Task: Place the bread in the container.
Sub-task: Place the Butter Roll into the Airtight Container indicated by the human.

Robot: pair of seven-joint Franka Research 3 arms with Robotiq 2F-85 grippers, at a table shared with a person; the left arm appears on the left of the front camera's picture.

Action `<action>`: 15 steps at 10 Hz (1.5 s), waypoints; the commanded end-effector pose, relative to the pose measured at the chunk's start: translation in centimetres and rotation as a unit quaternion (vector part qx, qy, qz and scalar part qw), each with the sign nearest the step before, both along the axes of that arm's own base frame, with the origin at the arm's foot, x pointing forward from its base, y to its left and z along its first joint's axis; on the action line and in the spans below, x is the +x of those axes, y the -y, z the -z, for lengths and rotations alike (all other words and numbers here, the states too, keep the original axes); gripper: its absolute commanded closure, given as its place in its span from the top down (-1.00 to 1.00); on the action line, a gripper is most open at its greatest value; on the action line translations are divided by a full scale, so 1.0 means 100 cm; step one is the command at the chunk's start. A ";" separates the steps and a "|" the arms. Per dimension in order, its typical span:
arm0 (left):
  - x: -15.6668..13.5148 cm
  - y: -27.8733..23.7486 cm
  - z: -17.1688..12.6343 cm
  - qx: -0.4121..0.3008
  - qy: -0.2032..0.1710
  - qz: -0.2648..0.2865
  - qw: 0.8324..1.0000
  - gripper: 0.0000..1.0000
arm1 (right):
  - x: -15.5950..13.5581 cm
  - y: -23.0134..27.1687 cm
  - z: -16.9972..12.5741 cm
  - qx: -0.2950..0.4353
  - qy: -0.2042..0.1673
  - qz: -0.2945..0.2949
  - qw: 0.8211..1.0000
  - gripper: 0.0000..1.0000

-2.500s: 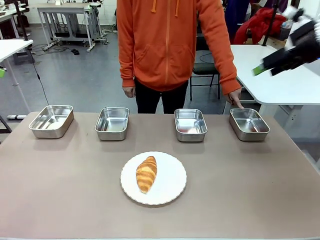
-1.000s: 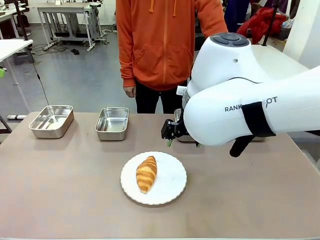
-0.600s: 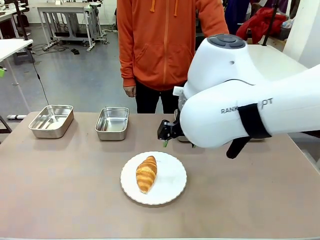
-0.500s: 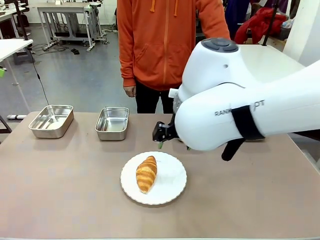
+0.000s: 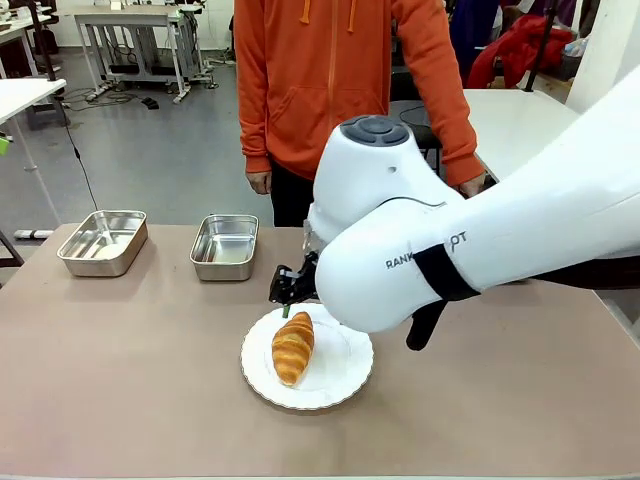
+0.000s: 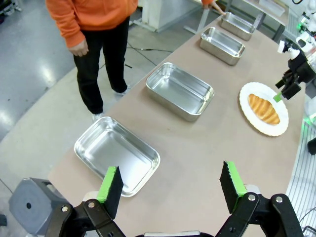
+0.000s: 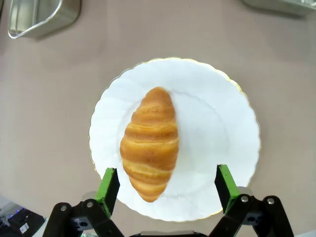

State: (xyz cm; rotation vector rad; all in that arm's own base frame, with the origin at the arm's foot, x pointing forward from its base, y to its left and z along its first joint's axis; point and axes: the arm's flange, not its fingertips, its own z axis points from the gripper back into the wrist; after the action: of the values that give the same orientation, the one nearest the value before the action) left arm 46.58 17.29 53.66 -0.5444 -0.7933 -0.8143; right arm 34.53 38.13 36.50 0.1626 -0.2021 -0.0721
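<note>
Right end effector (image 7: 166, 185): fingers spread wide and holding nothing. It hangs over the round white scalloped plate (image 7: 217, 128), with one green pad (image 7: 108, 183) on each side of the croissant's nearer tip. I cannot tell whether the pads touch anything.
Bread: the golden-brown ridged croissant (image 7: 150, 143) lies on the plate, a little off the plate's middle and lengthwise between the two pads. It is not in any pan.
Right arm: its white bulk crosses over the plate's right and far side in the front view.
Left end effector (image 6: 172, 185): fingers spread wide and empty. It sits well away from the plate, above the end of the brown desk (image 5: 120, 400).
Containers: four shallow rectangular stainless-steel pans stand in a row beyond the plate, on the person's side, all empty. In the left wrist view the first pan (image 6: 117, 154) is farthest from the plate. The second pan (image 6: 180, 90) and third pan (image 6: 222, 44) lie nearer the plate, and the fourth pan (image 6: 238, 24) is past it.
Person: a person in an orange hoodie (image 5: 330, 90) stands at the desk's far edge, beyond the plate.
Person's hand (image 6: 215, 6): at the desk edge, just beside the fourth pan.
</note>
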 end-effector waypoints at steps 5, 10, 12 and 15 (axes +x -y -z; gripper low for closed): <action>0.000 0.000 -0.001 -0.004 0.003 0.001 1.000 1.00 | 0.018 -0.062 0.040 -0.041 -0.038 0.019 0.998 1.00; 0.000 0.000 -0.001 -0.004 0.003 0.001 1.000 1.00 | 0.021 -0.065 0.057 -0.065 -0.056 0.032 0.996 1.00; 0.000 0.000 -0.001 -0.004 0.003 0.001 1.000 1.00 | 0.022 -0.061 0.061 -0.074 -0.061 0.040 0.995 1.00; 0.000 0.000 -0.001 -0.004 0.003 0.001 1.000 1.00 | 0.023 -0.056 0.062 -0.066 -0.056 0.046 0.995 0.64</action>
State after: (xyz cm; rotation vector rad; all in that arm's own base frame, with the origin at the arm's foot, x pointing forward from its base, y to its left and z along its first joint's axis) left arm 46.57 17.30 53.65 -0.5443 -0.7931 -0.8140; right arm 36.81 43.18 30.37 0.0307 -0.0627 -0.1189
